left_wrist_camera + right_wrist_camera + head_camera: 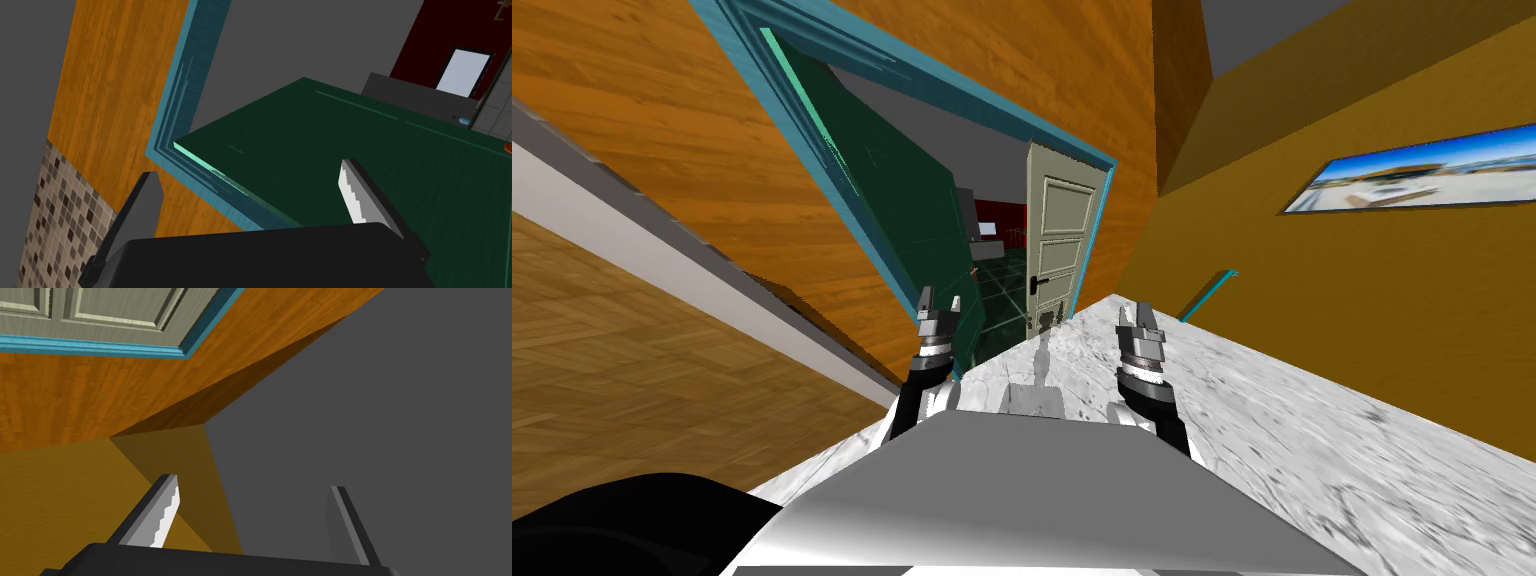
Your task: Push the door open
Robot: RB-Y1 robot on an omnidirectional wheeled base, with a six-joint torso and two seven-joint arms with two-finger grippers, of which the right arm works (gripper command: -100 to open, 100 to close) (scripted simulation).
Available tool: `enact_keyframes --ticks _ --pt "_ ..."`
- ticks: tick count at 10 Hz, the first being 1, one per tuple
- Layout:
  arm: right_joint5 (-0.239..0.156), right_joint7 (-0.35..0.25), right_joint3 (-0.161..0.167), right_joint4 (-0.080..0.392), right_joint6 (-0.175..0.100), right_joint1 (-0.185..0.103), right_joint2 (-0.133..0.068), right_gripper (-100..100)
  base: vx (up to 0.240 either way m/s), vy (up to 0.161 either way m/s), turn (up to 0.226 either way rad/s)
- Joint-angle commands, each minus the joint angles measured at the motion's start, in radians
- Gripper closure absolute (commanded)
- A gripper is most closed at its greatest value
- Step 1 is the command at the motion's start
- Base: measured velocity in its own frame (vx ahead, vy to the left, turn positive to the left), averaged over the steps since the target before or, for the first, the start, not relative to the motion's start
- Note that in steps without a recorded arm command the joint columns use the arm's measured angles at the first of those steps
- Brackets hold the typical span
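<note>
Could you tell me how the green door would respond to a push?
Likely stiff: the green door looks like a flat slab. Standing ajar in its teal frame, it should swing rather than tip.

The floor (1292,440) is pale grey-white marble and runs up to the doorway (999,215). Past the threshold lie dark green glossy tiles (1004,300). The green door (912,220) stands swung inward over them.

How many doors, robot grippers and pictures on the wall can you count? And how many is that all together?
doors: 2, the dark green door and the pale panelled door
grippers: 2, the left gripper and the right gripper
wall picture: 1
total: 5
</note>
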Motion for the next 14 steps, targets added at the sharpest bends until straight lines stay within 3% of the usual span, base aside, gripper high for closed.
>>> enact_keyframes --ticks 1,3,9,14 --pt "-0.001 -0.004 0.004 0.032 0.008 -0.02 -0.011 -100 0.022 0.053 0.067" --pt "-0.003 -0.012 0.012 0.088 0.022 -0.055 -0.027 -100 0.173 -0.117 0.071" --pt "-0.007 -0.028 0.028 0.209 0.052 -0.132 -0.054 -100 0.098 -0.054 0.058" --pt "-0.011 -0.045 0.045 0.34 0.084 -0.214 -0.073 -100 0.092 -0.074 0.071"
